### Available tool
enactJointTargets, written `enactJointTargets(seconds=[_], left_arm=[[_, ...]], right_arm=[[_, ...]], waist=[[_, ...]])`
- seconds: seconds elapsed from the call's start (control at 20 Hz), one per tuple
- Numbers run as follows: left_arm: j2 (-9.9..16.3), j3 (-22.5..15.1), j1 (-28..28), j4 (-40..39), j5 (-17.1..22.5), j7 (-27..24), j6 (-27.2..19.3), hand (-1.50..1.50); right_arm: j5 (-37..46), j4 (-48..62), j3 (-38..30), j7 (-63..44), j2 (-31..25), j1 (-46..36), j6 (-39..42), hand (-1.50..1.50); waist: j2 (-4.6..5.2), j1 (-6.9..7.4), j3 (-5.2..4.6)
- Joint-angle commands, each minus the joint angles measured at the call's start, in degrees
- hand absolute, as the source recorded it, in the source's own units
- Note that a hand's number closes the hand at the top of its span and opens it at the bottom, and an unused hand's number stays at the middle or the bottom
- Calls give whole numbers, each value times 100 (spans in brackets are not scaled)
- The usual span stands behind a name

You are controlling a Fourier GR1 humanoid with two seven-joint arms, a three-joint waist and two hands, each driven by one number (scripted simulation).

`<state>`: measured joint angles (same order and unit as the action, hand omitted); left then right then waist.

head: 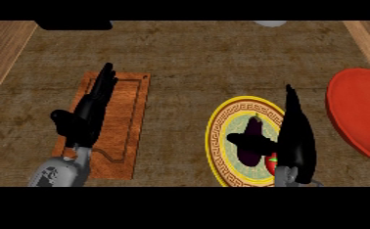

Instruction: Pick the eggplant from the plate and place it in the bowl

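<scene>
We are at the very start of the job, as far as we can judge. The eggplant lies on the plate, a round one with a yellow rim and a patterned border, so nothing has been lifted yet. A small red and green item sits on the same plate, just beside the eggplant and partly hidden behind our right hand.

Our right hand stands over the right side of the plate, fingers straight and pointing away from us, right next to the eggplant. It has hold of nothing. We cannot tell whether it touches the eggplant or only hangs above the plate's edge.

The bowl is the red one at the right edge of the view, only partly in sight, close to the plate's right side. It looks empty in the part we can see.

Our left hand rests over the brown cutting board on the left of the counter, fingers straight and relaxed, holding nothing, well apart from the plate.

What is left, then, is everything: closing the right hand round the eggplant, raising it off the plate, carrying it the short way right and setting it down in the bowl.
</scene>
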<state>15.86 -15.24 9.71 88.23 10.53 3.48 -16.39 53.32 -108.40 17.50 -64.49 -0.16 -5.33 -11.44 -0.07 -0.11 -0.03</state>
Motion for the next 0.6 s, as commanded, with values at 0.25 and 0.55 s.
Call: enactJointTargets(seconds=[0.25, 0.55], left_arm=[[-222, 270, -34, -377, -281, -321, 281, 0], [-232, 354, -118, 252, -331, 255, 288, 0]], right_arm=[[-60, -229, 294, -635, 15, -33, -138, -150], [-165, -508, 699, -276, 16, 610, -688, -150]], waist=[[6, 8, 2], [-1, 9, 3]])
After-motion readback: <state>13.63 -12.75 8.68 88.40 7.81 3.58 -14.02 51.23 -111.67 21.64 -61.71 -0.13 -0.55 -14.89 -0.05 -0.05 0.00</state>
